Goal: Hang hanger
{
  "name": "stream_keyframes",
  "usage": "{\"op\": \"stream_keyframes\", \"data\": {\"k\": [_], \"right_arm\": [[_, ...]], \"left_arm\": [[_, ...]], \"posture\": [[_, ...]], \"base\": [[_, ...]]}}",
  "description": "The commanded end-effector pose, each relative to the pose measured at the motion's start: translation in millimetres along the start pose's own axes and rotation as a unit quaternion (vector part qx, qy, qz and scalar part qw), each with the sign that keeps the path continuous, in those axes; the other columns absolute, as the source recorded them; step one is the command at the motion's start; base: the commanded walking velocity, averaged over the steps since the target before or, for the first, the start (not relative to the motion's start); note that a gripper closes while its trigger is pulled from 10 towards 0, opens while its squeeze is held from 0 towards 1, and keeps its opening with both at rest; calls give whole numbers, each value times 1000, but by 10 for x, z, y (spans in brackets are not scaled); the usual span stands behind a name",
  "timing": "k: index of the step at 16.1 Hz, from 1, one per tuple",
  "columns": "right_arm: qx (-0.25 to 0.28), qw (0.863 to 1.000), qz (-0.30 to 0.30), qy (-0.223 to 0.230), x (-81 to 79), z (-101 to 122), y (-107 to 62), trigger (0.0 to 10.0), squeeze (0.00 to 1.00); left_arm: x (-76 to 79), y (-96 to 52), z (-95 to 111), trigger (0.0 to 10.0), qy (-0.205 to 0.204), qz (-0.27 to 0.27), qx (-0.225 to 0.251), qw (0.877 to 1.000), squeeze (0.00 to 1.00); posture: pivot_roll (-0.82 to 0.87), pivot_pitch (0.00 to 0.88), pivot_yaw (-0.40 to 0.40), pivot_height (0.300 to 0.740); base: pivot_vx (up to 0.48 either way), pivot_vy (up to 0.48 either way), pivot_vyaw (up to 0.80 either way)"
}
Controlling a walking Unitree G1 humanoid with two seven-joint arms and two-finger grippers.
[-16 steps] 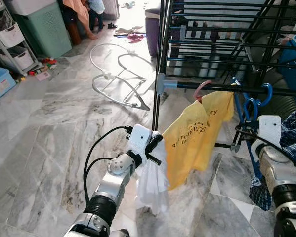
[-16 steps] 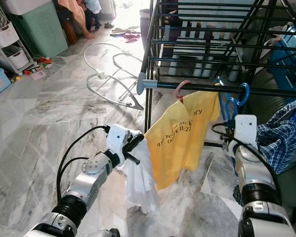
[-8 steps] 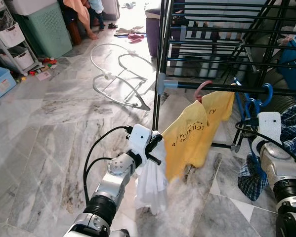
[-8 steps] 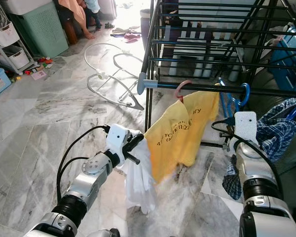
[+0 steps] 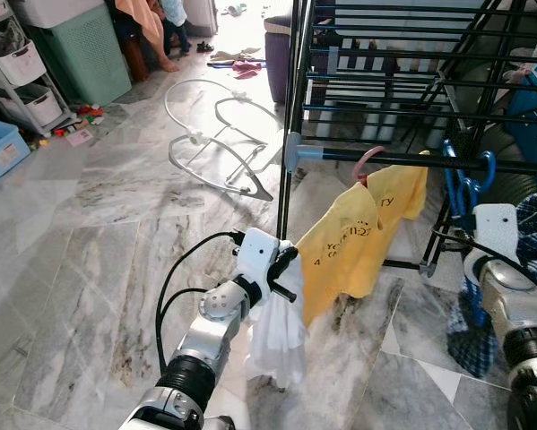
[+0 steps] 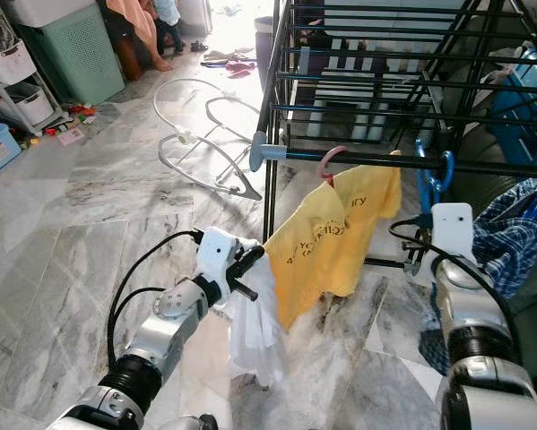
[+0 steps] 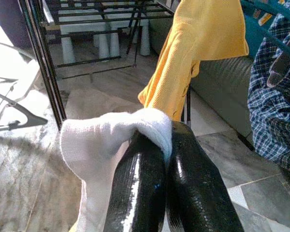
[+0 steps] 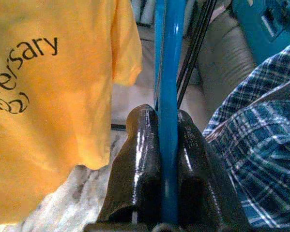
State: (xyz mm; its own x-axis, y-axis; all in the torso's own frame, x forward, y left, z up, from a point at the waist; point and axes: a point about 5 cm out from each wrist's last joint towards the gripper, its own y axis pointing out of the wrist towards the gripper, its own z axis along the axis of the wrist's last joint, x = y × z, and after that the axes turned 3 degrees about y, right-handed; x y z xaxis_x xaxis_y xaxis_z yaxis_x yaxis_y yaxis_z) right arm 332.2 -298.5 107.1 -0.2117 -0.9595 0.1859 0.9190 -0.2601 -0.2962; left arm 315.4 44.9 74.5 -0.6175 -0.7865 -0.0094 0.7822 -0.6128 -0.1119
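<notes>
The right gripper (image 8: 168,145) is clamped on the blue hanger (image 8: 168,96), its two black fingers (image 8: 140,159) pressed against either side of the hanger's thin bar with no gap left. In the head views that blue hanger (image 6: 434,175) has its hook at the black rail (image 6: 367,159) of the drying rack (image 6: 277,98), on the right side of the scene, just right of the yellow shirt (image 6: 326,242); whether the hook rests fully on the rail cannot be told. A blue checked garment (image 8: 256,145) hangs from the hanger beside the gripper. The yellow shirt hangs from a pink hanger (image 6: 326,161) hooked on the same rail, near the rail's grey end cap (image 6: 259,150). The left gripper (image 7: 165,145) sits lower and nearer, left of the yellow shirt, its fingers closed tight together on a fold of white cloth (image 7: 101,140) that droops below it toward the marble floor (image 5: 98,233). Further off on the left lies a white tubular frame (image 5: 219,148) on the floor
</notes>
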Motion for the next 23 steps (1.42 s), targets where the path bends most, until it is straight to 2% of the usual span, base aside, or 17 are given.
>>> {"op": "stream_keyframes", "data": {"k": [1,2,4,5,6,7,8,9,11,14,18,23], "right_arm": [[23,1000,3,-4,19,78,-28,0,0],[43,999,7,-3,-17,115,-81,0,0],[73,997,11,5,-94,124,-229,0,0],[80,997,10,8,-121,111,-290,0,0],[87,996,6,37,-246,-17,-512,0,0],[90,994,-2,60,-322,-108,-689,0,0],[83,993,-15,82,-386,-216,-836,0,0],[81,992,-22,90,-410,-259,-907,0,0],[51,990,-58,120,-480,-516,-1232,0,0],[20,986,-80,142,-509,-682,-1403,0,0],[-2,985,-82,149,-539,-758,-1462,0,0],[-16,987,-66,148,-607,-806,-1449,0,0]], "left_arm": [[-8,45,119,0,17,-6,23,1000,0],[-10,44,155,0,33,-12,33,999,0],[-25,25,199,1451,58,-30,40,997,0],[-45,14,216,1686,66,-32,45,996,0],[-137,-59,227,6588,99,-29,50,993,0],[-199,-111,208,10000,121,-25,46,991,0],[-253,-150,142,10000,127,-14,31,991,0],[-278,-162,116,10000,129,-5,23,991,0],[-313,-163,86,10000,148,40,17,988,0],[-251,-121,110,10000,149,43,24,988,0],[-175,-86,99,10000,151,35,22,988,0],[-152,-99,77,10000,147,29,21,989,0]], "posture": [[2,57,10,740],[3,52,7,740],[6,42,-3,740],[7,41,-8,740],[9,43,-11,740],[7,43,-9,740],[0,43,-5,740],[-4,43,-4,740],[-17,38,1,740],[-36,29,7,740],[-41,26,14,740],[-29,23,6,740]], "base": [[0,0,0],[0,0,0],[0,0,0],[0,0,0],[0,0,0],[0,0,0],[0,0,0],[0,0,0],[0,0,0],[0,0,0],[0,0,0],[-290,0,0]]}}
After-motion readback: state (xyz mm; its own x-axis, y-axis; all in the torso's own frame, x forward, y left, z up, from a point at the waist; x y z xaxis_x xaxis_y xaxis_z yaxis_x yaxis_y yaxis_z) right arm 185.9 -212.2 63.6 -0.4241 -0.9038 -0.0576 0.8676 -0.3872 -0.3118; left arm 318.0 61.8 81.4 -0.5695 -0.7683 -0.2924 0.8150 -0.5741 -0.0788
